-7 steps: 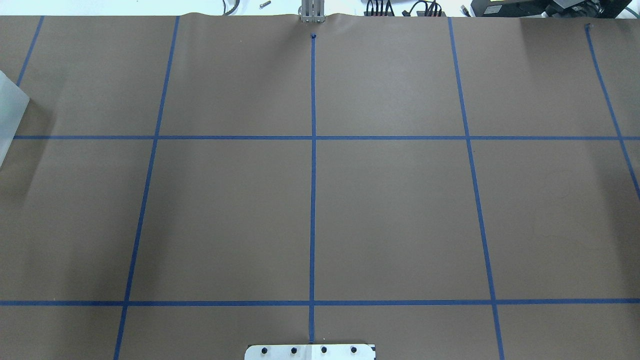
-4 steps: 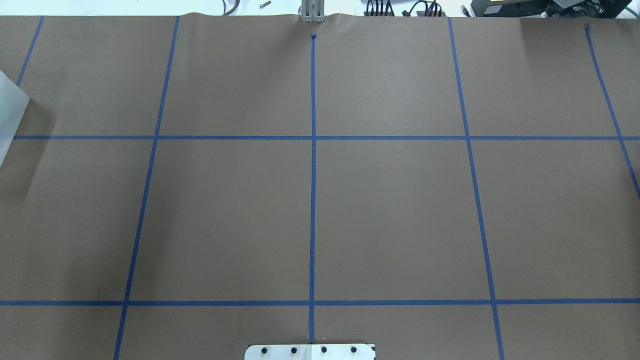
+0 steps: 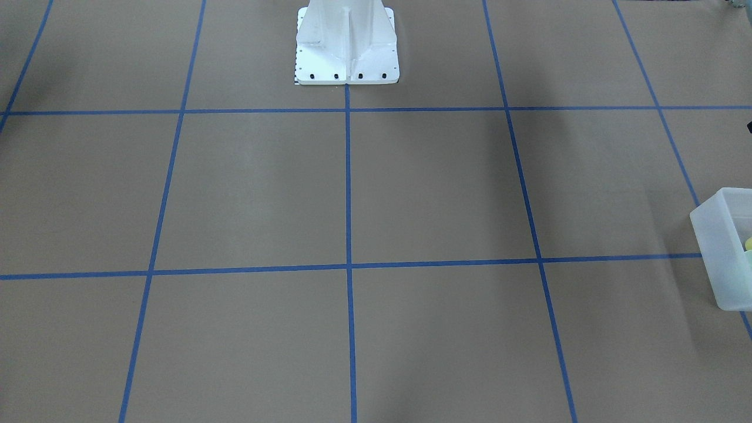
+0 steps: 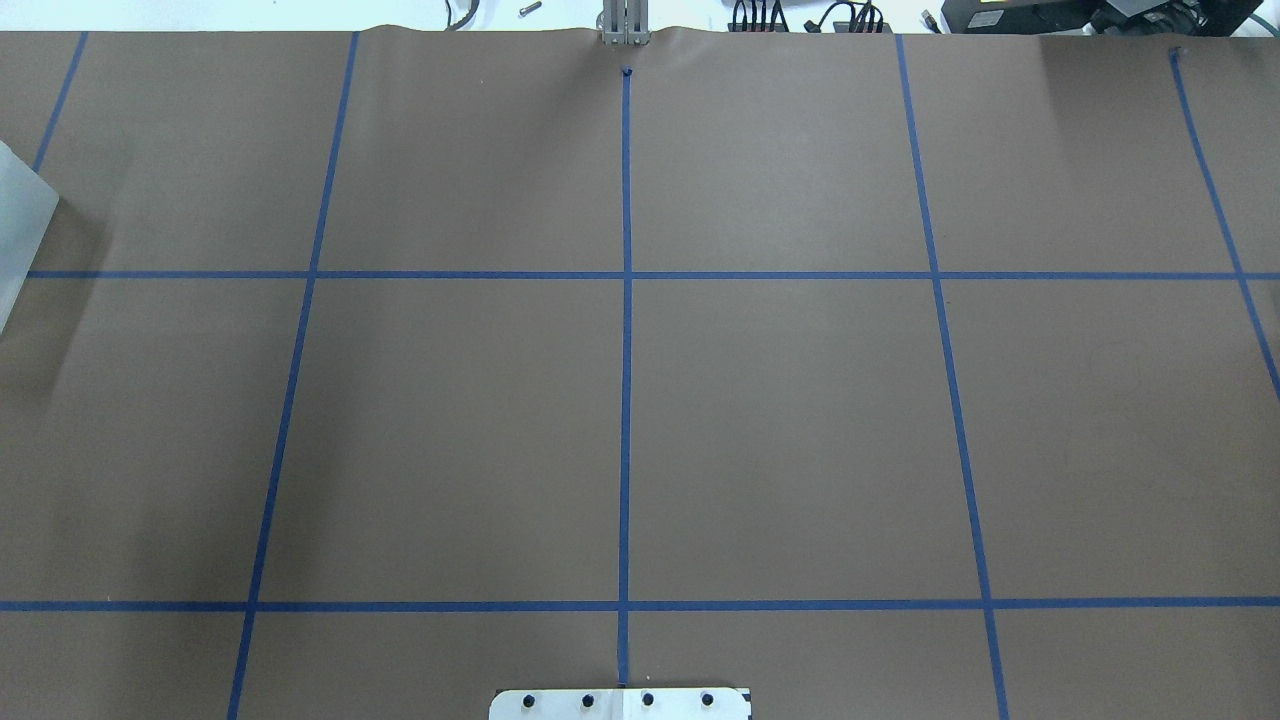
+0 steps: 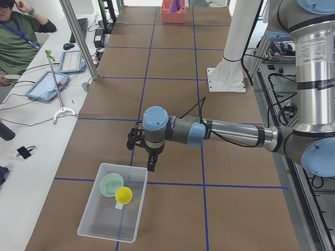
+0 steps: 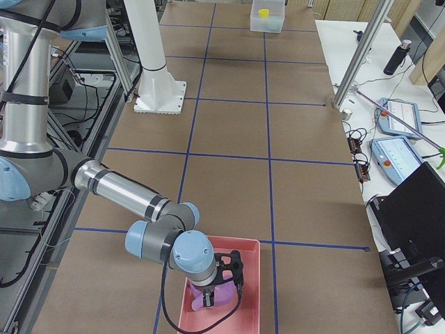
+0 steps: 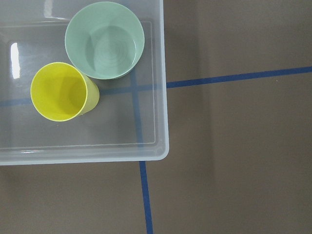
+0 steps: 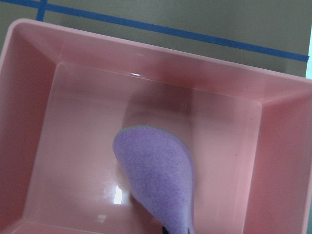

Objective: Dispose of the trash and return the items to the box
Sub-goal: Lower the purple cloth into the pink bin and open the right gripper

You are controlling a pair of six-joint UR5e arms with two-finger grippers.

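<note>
The yellow cup and the mint-green bowl stand upright side by side inside the frosted box. In the exterior left view the cup and bowl sit in the box, and my left gripper hangs just above and beyond its far rim. I cannot tell if it is open. A corner of the box shows in the front view. My right gripper holds a purple piece of trash over a pink bin. It is closed on the piece.
The white robot base stands at the table's near middle. Blue tape lines grid the brown table. An operator sits at a side table with tablets. Aluminium posts stand along the far edge.
</note>
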